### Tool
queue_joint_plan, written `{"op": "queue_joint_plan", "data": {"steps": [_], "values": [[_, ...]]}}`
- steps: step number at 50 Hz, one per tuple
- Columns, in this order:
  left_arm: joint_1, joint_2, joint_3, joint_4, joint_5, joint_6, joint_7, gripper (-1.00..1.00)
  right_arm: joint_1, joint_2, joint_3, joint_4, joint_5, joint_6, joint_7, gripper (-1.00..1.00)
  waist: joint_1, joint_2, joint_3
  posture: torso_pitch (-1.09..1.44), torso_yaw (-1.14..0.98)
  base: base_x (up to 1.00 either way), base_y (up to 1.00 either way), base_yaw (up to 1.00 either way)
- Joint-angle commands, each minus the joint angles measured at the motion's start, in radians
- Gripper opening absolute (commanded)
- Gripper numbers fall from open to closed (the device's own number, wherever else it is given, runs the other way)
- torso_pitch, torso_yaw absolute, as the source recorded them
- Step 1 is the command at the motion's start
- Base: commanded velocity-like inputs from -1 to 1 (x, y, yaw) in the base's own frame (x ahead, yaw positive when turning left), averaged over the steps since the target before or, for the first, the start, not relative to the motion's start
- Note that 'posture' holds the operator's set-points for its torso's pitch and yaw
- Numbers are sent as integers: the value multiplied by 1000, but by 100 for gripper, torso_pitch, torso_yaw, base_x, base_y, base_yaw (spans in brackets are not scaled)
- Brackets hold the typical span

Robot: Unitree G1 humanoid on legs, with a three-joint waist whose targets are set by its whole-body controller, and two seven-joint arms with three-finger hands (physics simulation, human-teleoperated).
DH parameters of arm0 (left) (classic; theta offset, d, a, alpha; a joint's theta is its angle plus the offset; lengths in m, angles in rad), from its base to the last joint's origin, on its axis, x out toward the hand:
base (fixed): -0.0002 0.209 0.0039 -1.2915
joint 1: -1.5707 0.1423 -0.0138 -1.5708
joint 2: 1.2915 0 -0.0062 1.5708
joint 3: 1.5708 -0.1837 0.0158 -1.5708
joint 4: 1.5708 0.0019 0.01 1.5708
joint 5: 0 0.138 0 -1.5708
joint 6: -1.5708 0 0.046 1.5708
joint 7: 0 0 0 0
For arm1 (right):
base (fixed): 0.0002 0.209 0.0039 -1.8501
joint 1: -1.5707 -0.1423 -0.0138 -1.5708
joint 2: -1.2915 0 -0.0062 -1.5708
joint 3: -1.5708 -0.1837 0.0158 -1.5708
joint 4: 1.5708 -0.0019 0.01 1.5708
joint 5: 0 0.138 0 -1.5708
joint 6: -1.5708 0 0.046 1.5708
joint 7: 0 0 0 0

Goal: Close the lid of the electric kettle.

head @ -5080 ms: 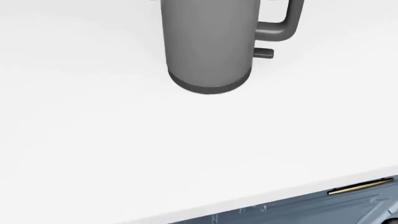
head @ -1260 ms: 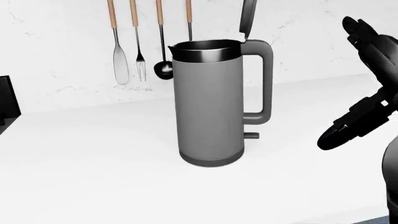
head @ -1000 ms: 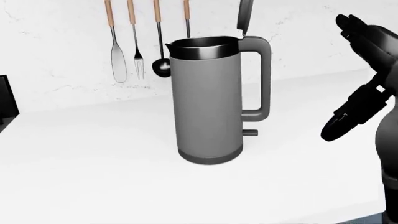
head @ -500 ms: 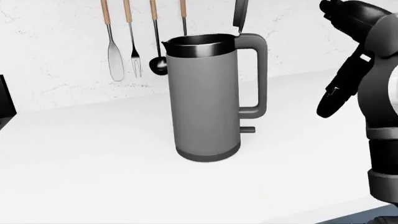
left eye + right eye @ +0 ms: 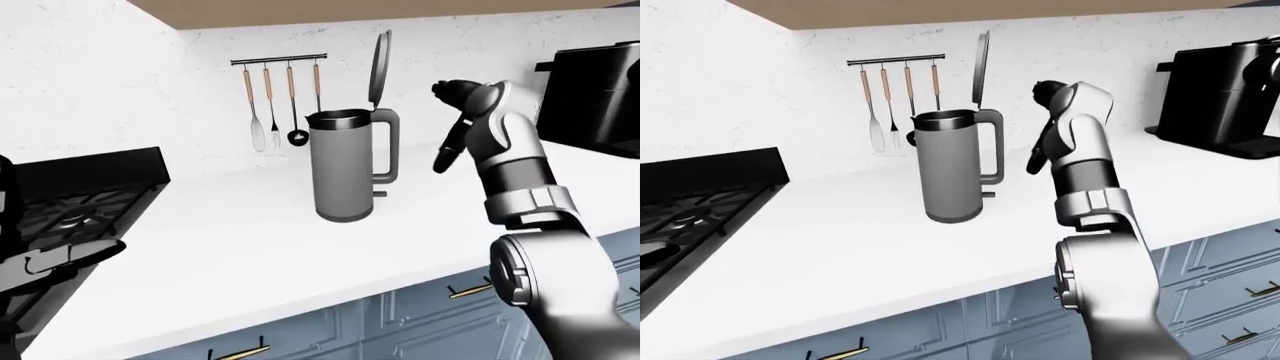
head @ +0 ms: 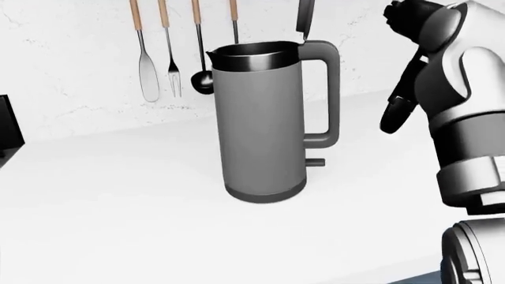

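Worktop (image 5: 230, 247), white and broad, runs from the stove (image 5: 70, 206) at the far left to the coffee machine (image 5: 1225, 90) at the far right, with blue cabinet doors (image 5: 1210, 270) below its near edge. On it, toward the wall, stands the kettle (image 6: 260, 124), a tall grey cylinder with its handle turned to the right. Its lid (image 5: 381, 64) is open, standing nearly straight up on the hinge above the handle, its long axis vertical, edge-on to me. Behind the kettle a rail (image 5: 278, 58) carries four hanging utensils (image 5: 272, 105).

My right hand (image 6: 407, 65) is raised to the right of the kettle, about level with the rim and handle top, well apart from both. The lid lies up and to the left of my fingers (image 6: 395, 115). They hang down dark against the forearm, and I cannot tell whether they are spread or curled; they hold nothing. My left hand (image 5: 65, 255) sits low at the left edge, over the stove, fingers loosely released, much farther from the kettle. So the right hand is the nearer one, and I judge the next move is to reach left behind the lid's top and push it down toward the spout.

I can read no brand or writing on the kettle or the coffee machine.
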Motion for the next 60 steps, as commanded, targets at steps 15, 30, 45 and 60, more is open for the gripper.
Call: {"op": "queue_joint_plan", "data": {"steps": [15, 30, 45, 60], "values": [[-18, 9, -14, -31, 2, -17, 1, 100, -178, 23, 30, 270, 26, -55, -186, 100, 5, 4, 0, -65, 0, 0, 0, 0], [-21, 4, -30, -26, 15, -23, -3, 100, -299, 56, 62, 403, 13, -48, -213, 100, 11, 7, 1, -65, 0, 0, 0, 0], [-25, 6, -26, -29, 6, -15, 0, 100, -333, 111, 67, 448, 1, -53, -231, 100, 13, 10, 2, -65, 0, 0, 0, 0], [-24, 3, -35, -18, 9, -29, -1, 100, -374, 156, 77, 470, -31, -65, -216, 100, 16, 14, 3, -65, 0, 0, 0, 0]]}}
